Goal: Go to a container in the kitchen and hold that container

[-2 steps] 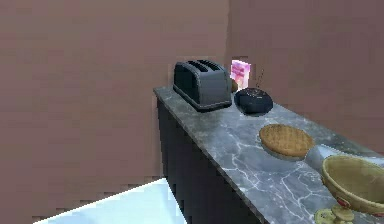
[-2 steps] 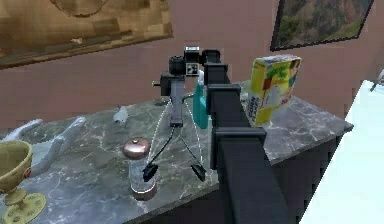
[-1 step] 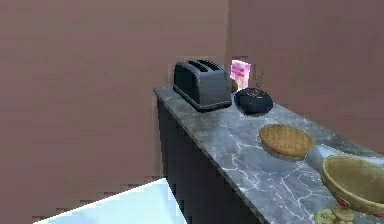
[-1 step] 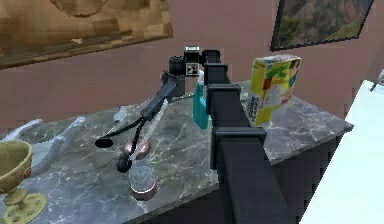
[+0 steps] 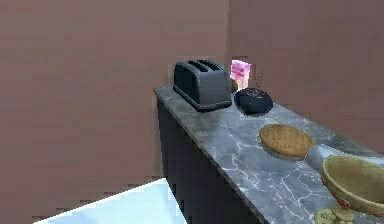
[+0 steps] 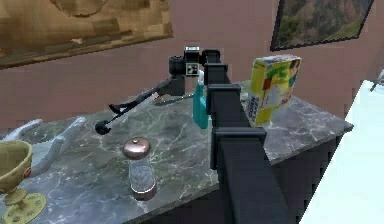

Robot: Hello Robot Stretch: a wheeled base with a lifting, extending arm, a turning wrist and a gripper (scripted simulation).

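Seeing gripper [image 6: 105,125] out over the counter [image 6: 90,185], with thin fingers [image 6: 135,107] slanting down-left from the dark body. Can't tell the fingers' state. Can't tell whether anything is held either, with a silver utensil [image 6: 50,140] lying just left of the tips.

Taking the tan bowl [image 6: 10,165] as the container: well left of the tips, on the robot's side, at the counter edge, apart from the gripper.

Also noting:
- copper-topped shaker [image 6: 137,149] just right of the tips, robot's side
- teal bottle [image 6: 200,105] right of the fingers, tight beside the arm [image 6: 240,150]
- yellow box [image 6: 272,88] beyond the arm, farther right

Farther from the gripper than the bowl, along the same counter: round brown loaf [image 5: 286,140], dark lump [image 5: 254,99], toaster [image 5: 203,82], pink box [image 5: 241,70].
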